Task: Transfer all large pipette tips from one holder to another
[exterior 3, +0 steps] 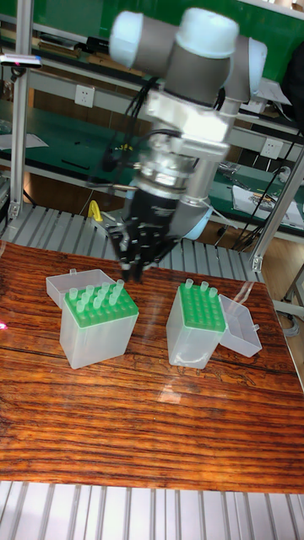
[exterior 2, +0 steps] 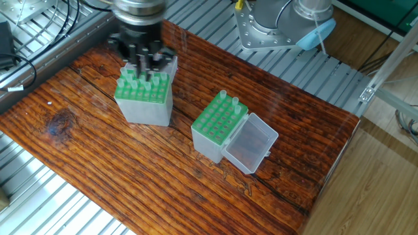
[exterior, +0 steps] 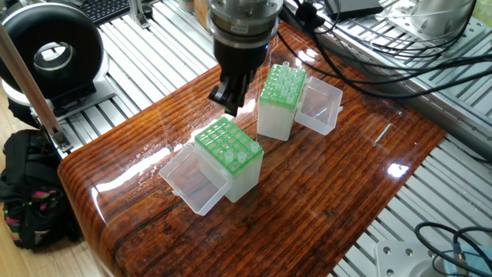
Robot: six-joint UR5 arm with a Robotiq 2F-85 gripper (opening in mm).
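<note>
Several large pipette tips (exterior 2: 141,81) stand in the green-topped rack (exterior 2: 144,104) on the left, also seen as the tips (exterior: 283,77) and the tips (exterior 3: 95,297). Three more tips (exterior 2: 228,100) stand in the far corner of the second rack (exterior 2: 219,127), the right rack (exterior 3: 198,325) in the tall view. My gripper (exterior 2: 145,67) hovers just above the back row of the fuller rack, blurred by motion. The gripper (exterior 3: 135,272) has its fingers drawn together with nothing visible between them. In one fixed view the gripper (exterior: 229,102) sits beside that rack.
Each rack has a clear hinged lid lying open: one lid (exterior 2: 251,143) at the right, one lid (exterior: 319,108) behind the fuller rack. A black round device (exterior: 54,50), a black bag (exterior: 27,192) and cables (exterior: 369,46) surround the wooden table (exterior 2: 130,170). The robot base (exterior 2: 274,26) stands behind.
</note>
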